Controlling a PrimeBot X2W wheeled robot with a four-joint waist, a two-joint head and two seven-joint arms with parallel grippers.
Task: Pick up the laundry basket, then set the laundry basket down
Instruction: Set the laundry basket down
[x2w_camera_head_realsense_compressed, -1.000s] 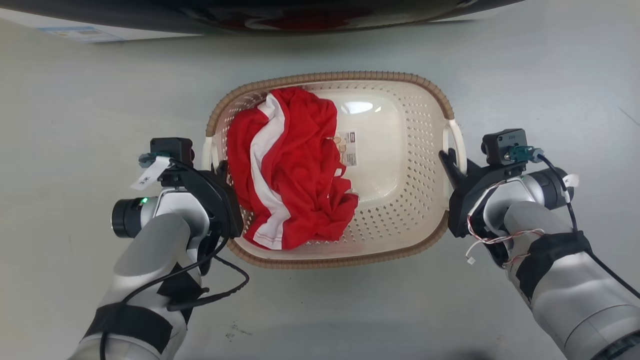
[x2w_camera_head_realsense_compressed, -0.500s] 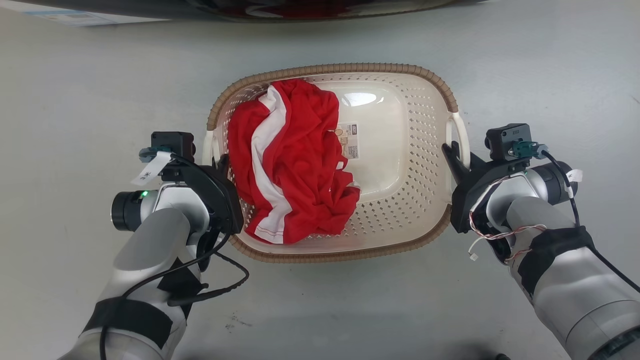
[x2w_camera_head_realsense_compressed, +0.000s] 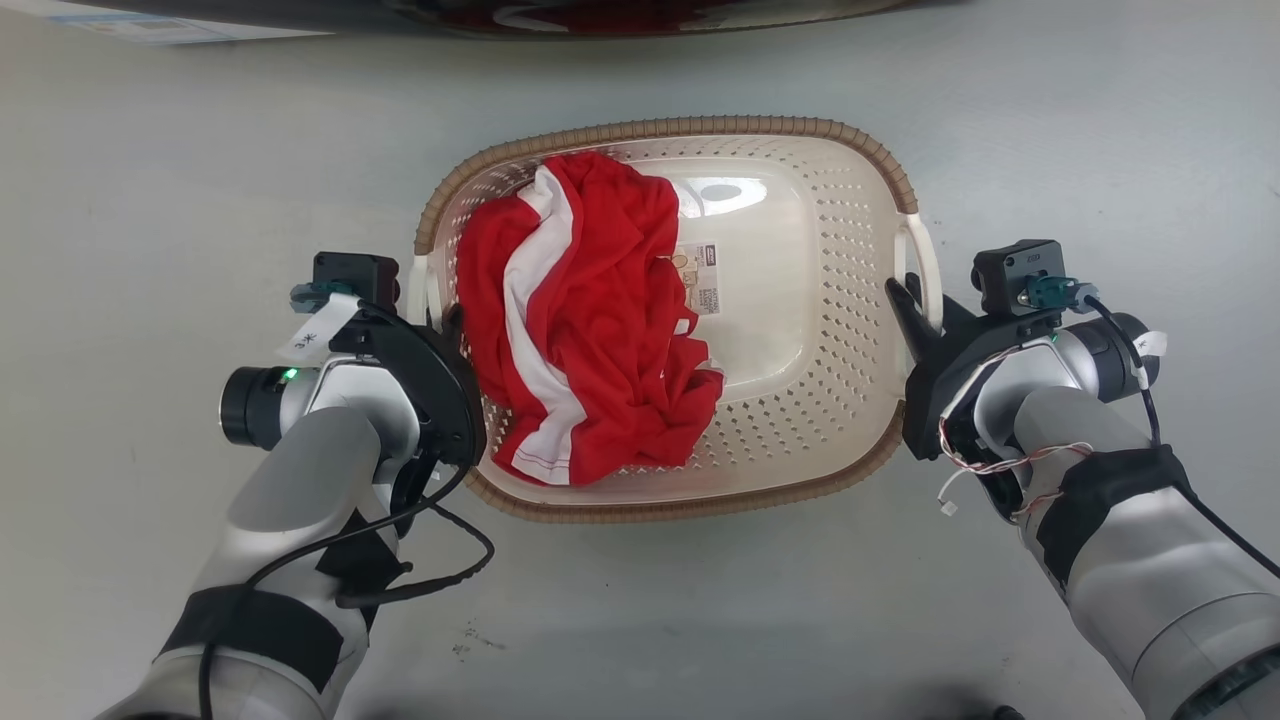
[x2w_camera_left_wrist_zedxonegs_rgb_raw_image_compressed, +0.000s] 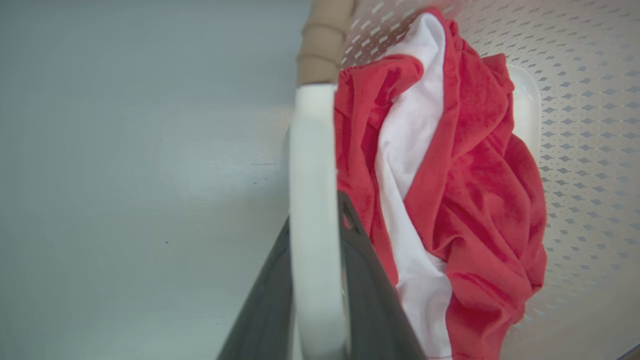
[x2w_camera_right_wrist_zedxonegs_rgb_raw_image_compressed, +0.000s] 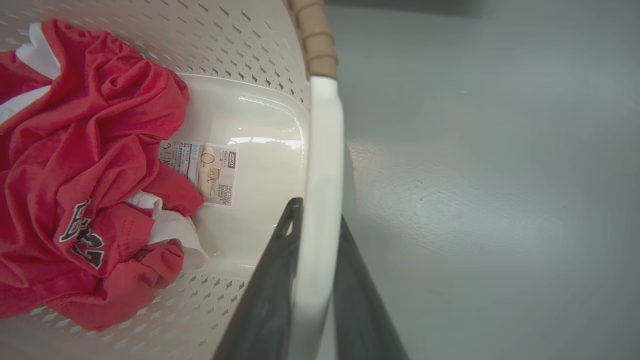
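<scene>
The laundry basket (x2w_camera_head_realsense_compressed: 800, 300), cream perforated plastic with a brown woven-look rim (x2w_camera_head_realsense_compressed: 660, 128), lies mid-floor in the head view and holds a red and white garment (x2w_camera_head_realsense_compressed: 590, 320). My left gripper (x2w_camera_head_realsense_compressed: 440, 322) is shut on its left white handle (x2w_camera_head_realsense_compressed: 418, 290). In the left wrist view the handle (x2w_camera_left_wrist_zedxonegs_rgb_raw_image_compressed: 312, 165) runs between the dark fingers (x2w_camera_left_wrist_zedxonegs_rgb_raw_image_compressed: 367, 285). My right gripper (x2w_camera_head_realsense_compressed: 912, 300) is shut on the right handle (x2w_camera_head_realsense_compressed: 928, 262), which the right wrist view shows as a handle (x2w_camera_right_wrist_zedxonegs_rgb_raw_image_compressed: 324, 150) clamped between fingers (x2w_camera_right_wrist_zedxonegs_rgb_raw_image_compressed: 270, 290). Whether the base touches the floor, I cannot tell.
Grey floor (x2w_camera_head_realsense_compressed: 200, 200) surrounds the basket on all sides. A dark, curved object (x2w_camera_head_realsense_compressed: 640, 12) with red inside spans the top edge of the head view, just beyond the basket. A small label (x2w_camera_right_wrist_zedxonegs_rgb_raw_image_compressed: 202, 170) sticks to the basket's base.
The whole head picture has shifted upward, so the camera moved. The basket and both grippers have edged slightly further up the view together. Both grips have opened very slightly, still on the handles.
</scene>
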